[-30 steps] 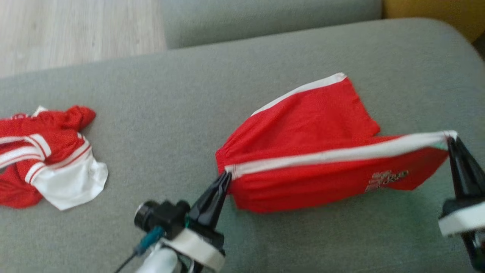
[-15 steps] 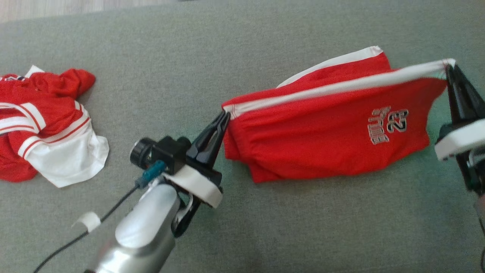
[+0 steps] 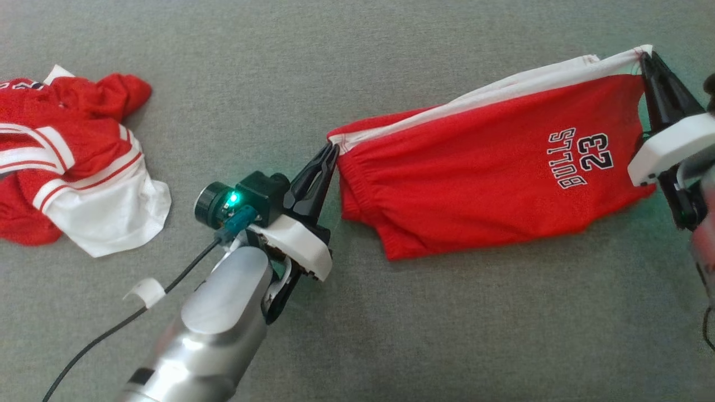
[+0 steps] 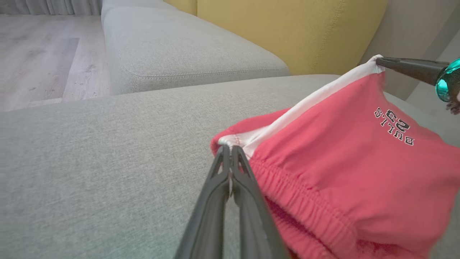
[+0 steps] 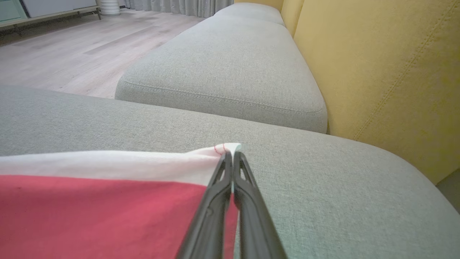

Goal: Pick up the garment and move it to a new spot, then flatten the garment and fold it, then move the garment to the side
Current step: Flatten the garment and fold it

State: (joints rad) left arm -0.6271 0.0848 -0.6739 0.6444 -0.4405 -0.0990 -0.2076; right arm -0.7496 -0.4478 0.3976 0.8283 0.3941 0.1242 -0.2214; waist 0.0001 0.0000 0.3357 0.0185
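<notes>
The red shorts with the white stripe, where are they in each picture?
Head view: red fabric shorts right of centre, held between left gripper and right gripper.
Left wrist view: lower right.
Right wrist view: lower left.
Shared landmark: their white stripe along the top edge.

**A Living Room at Home**

Grey fabric sofa cushions [image 5: 222, 64] run into the distance, with a mustard-yellow backrest [image 5: 388, 72] on the right. Pale wood flooring [image 5: 72, 54] lies to the left, and curtains [image 5: 179, 5] hang at the far end.
</notes>
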